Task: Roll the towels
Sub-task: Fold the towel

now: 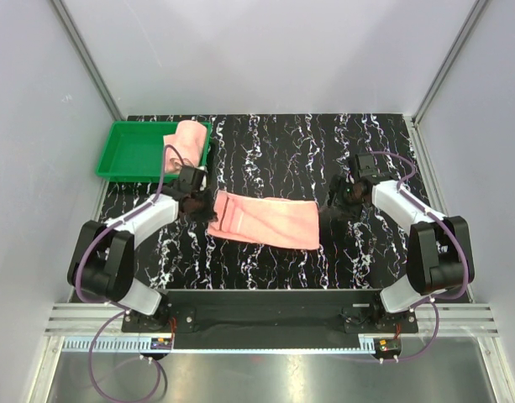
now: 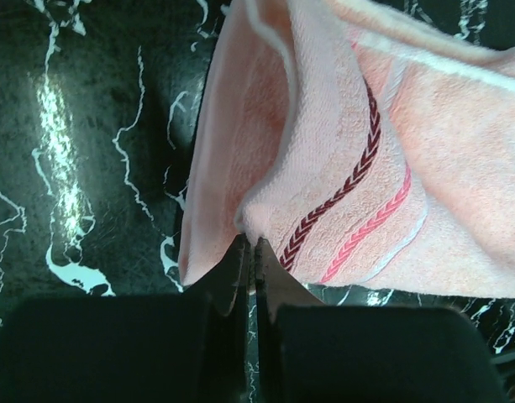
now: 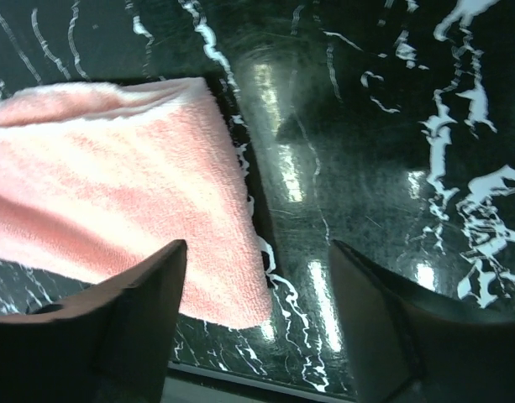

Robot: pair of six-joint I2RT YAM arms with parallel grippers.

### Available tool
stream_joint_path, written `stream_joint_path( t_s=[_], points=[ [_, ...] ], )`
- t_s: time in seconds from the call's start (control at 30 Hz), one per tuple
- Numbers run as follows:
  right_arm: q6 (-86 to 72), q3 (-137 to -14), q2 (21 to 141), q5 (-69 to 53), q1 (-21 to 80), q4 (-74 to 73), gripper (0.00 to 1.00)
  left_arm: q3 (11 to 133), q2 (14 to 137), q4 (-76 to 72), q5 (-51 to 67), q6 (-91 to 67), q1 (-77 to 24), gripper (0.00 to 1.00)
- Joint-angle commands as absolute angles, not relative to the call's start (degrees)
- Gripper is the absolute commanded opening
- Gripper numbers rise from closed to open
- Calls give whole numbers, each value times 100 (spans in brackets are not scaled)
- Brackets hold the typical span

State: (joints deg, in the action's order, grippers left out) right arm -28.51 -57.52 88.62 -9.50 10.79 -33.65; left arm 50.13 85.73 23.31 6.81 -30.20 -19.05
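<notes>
Towel pinched at its striped end by the left tool, flat on the worktop.
Right tool is held open beside it; edge could get dropped if pulled too hard.

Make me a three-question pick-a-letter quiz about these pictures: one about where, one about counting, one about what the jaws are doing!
1. Where is the flat towel? A on the black table; B on the floor; C on a shelf.
2. How many pink towels? A one; B two; C four.
3. The right jaws are: A open; B shut on a towel; C holding a cup.
Answers: A, it lies between the arms; B, the second towel sits at the green tray; A, a wide gap shows between them.
</notes>
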Motion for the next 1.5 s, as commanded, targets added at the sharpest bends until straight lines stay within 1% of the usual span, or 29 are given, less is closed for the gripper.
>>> stream_joint_path(
  t_s=[0.0, 0.03, 0.1, 0.13, 0.17, 0.23, 0.27, 0.3, 0.37, 0.4, 0.47, 0.53, 0.6, 0.67, 0.7, 0.77, 0.8, 0.87, 0.9, 0.93, 1.0, 1.07, 1.13, 1.17, 1.3, 1.37, 1.47],
  points=[
    [-2742, -5888, 8894, -1546, 1055, -3068, 78, 5177, 8630, 2557, 413, -2935, -1872, 0],
    [-2742, -5967, 8973, -1643, 1055, -3067, 84, 5133, 8657, 2558, 413, -2953, -1872, 0],
    [-2716, -6029, 9035, -1687, 1055, -3067, 86, 4984, 8675, 2523, 431, -3023, -1872, 0],
    [-2716, -6090, 9096, -1687, 1055, -3076, 86, 4949, 8675, 2505, 405, -3050, -1872, 2],
    [-2725, -6117, 9131, -1696, 1046, -3076, 87, 4870, 8684, 2496, 343, -3076, -1872, 8],
    [-2716, -6152, 9272, -1766, 1055, -3033, 87, 4808, 8719, 2505, 229, -3111, -1872, 24],
    [-2742, -6144, 9307, -1810, 1055, -3015, 87, 4764, 8754, 2496, 159, -3129, -1872, 41],
    [-2751, -6117, 9412, -1871, 1055, -2989, 87, 4729, 8763, 2435, 158, -3129, -1872, 53],
    [-2760, -6082, 9492, -1916, 1055, -2909, 87, 4676, 8728, 2391, 167, -3190, -1872, 83],
    [-2751, -6073, 9562, -1933, 1055, -2883, 87, 4606, 8693, 2304, 176, -3208, -1872, 87],
    [-2751, -6021, 9615, -1960, 1055, -2848, 87, 4527, 8631, 2259, 193, -3269, -1872, 89],
    [-2742, -5986, 9668, -1969, 1055, -2804, 87, 4404, 8604, 2145, 237, -3278, -1872, 88],
    [-2751, -5942, 9729, -1986, 1055, -2716, 87, 4281, 8657, 1979, 264, -3287, -1872, 85],
    [-2768, -5924, 9782, -2013, 1055, -2646, 86, 4228, 8736, 1873, 351, -3296, -1872, 78],
    [-2777, -5924, 9861, -2082, 1055, -2602, 84, 4201, 8780, 1759, 386, -3296, -1872, 66],
    [-2795, -5933, 9992, -2170, 1055, -2435, 83, 4122, 8859, 1627, 544, -3322, -1872, 52],
    [-2804, -5941, 10045, -2275, 1055, -2304, 81, 4105, 8859, 1513, 580, -3331, -1872, 35],
    [-2804, -5968, 10151, -2329, 1055, -2233, 77, 4070, 8859, 1424, 738, -3357, -1872, 21],
    [-2795, -5994, 10256, -2355, 1055, -2232, 75, 4078, 8851, 1398, 756, -3357, -1872, 17],
    [-2795, -5985, 10353, -2399, 1063, -2206, 71, 4104, 8798, 1406, 834, -3357, -1872, 7],
    [-2804, -5889, 10388, -2478, 1046, -2119, 67, 4148, 8702, 1458, 879, -3357, -1872, 0],
    [-2856, -5749, 10371, -2592, 1072, -2057, 63, 4201, 8509, 1555, 923, -3357, -1872, 0],
    [-2944, -5433, 10152, -2698, 1063, -2022, 65, 4350, 8394, 1748, 914, -3349, -1872, 0],
    [-2988, -5292, 10012, -2716, 1063, -2004, 72, 4420, 8341, 1819, 914, -3331, -1872, 0],
    [-3067, -4721, 9222, -2567, 1072, -2161, 83, 4728, 8262, 2144, 861, -3313, -1872, 0],
    [-3129, -4545, 9045, -2496, 1072, -2241, 84, 4755, 8262, 2153, 879, -3313, -1872, 0],
    [-3330, -4141, 8851, -2487, 1063, -2093, 81, 4746, 8279, 2162, 879, -3331, -1872, 0]
  ],
)
